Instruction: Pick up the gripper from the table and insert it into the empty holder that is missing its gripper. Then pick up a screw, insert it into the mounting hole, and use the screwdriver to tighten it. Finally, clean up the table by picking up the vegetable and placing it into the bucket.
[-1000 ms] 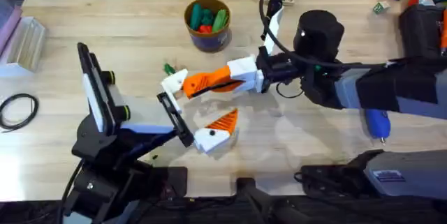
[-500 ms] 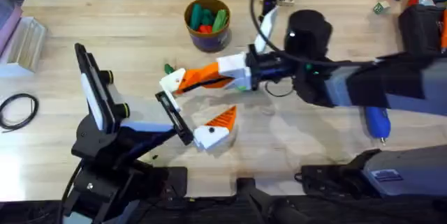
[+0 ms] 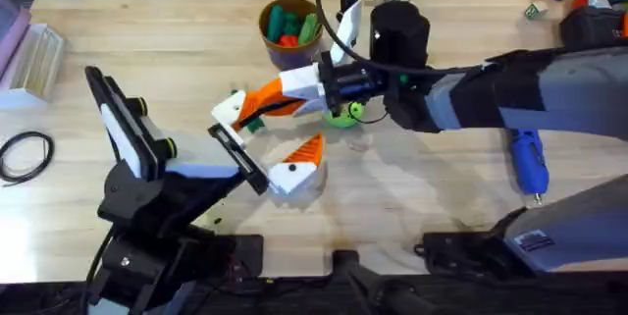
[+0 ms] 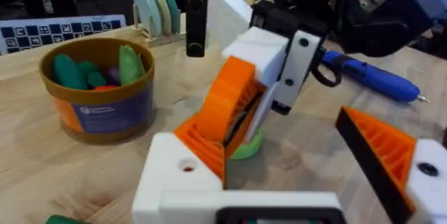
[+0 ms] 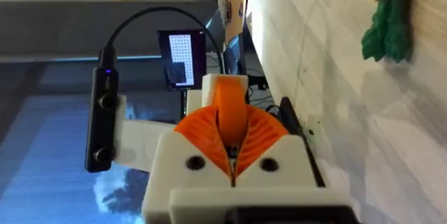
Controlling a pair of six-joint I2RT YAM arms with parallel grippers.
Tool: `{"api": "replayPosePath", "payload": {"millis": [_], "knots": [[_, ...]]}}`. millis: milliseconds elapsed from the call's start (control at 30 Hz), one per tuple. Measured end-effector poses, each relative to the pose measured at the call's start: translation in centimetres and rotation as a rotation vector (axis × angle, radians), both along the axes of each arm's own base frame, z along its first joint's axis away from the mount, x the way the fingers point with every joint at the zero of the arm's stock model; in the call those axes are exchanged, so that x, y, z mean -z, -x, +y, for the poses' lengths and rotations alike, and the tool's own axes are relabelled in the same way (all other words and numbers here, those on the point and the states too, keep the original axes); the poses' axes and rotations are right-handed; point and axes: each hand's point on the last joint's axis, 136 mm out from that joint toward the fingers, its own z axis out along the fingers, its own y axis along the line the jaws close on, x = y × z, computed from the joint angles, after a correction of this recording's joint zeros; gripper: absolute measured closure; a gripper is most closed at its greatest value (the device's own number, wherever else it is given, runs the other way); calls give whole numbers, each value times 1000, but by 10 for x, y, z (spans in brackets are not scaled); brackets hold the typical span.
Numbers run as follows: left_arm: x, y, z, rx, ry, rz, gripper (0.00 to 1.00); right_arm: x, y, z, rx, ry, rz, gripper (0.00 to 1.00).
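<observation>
The right gripper (image 3: 257, 109) is clamped on the orange gripper (image 5: 230, 116), pressed against the holder (image 3: 228, 114) of the left gripper (image 3: 257, 143), whose fingers stand wide apart. Beyond them sits the bucket (image 3: 290, 32); the screwdriver (image 3: 528, 161) lies well to the right of the right gripper.

Pale wood table (image 3: 177, 50) (light grain), monitor (image 5: 181, 60)
</observation>
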Motion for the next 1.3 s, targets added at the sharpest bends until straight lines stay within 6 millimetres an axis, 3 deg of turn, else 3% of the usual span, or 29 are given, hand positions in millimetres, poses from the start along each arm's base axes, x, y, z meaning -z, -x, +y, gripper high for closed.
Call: {"api": "replayPosePath", "payload": {"millis": [300, 700, 1300], "knots": [[1, -2, 1, -9, -3, 3, 14, 4, -1, 4, 4, 26, 6, 993], [0, 19, -14, 140, -14, -25, 15, 0, 11, -19, -141, -21, -7, 993], [0, 16, -12, 120, -17, -25, 16, 2, 11, -13, -127, -20, -63, 993]]}}
